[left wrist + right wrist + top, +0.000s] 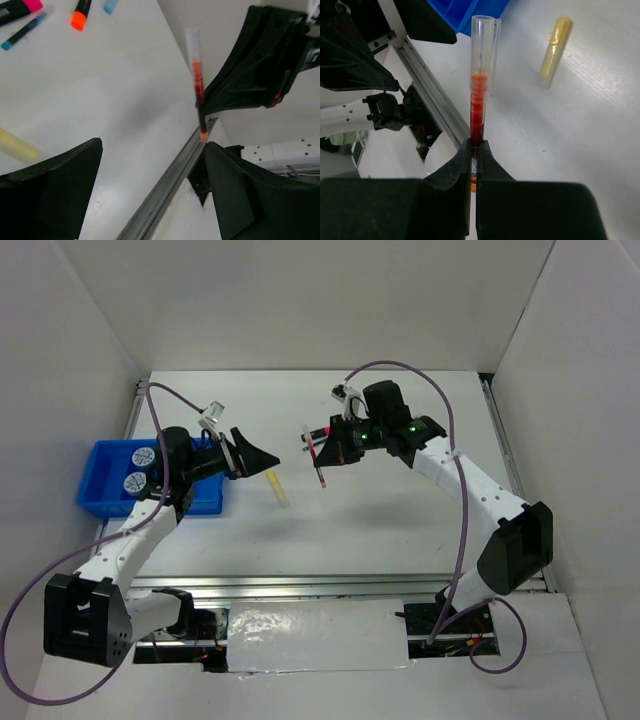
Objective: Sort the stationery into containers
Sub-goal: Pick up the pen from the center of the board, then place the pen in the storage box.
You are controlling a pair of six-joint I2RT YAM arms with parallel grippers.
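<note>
White table (400, 530) bore a blue tray (100, 502) at its left side. Left gripper (262, 453) hung just right of the tray, jaws spread wide, holding nothing. Right gripper (475, 150), over mid-table, was clamped tight on one end of a thin red pen (479, 100), the other end pointing toward the table's far edge. Pale yellow marker (279, 487) lay on the table between the grippers. Two blue-white rolls (141, 455) sat inside the tray; compartment not discernible.
</note>
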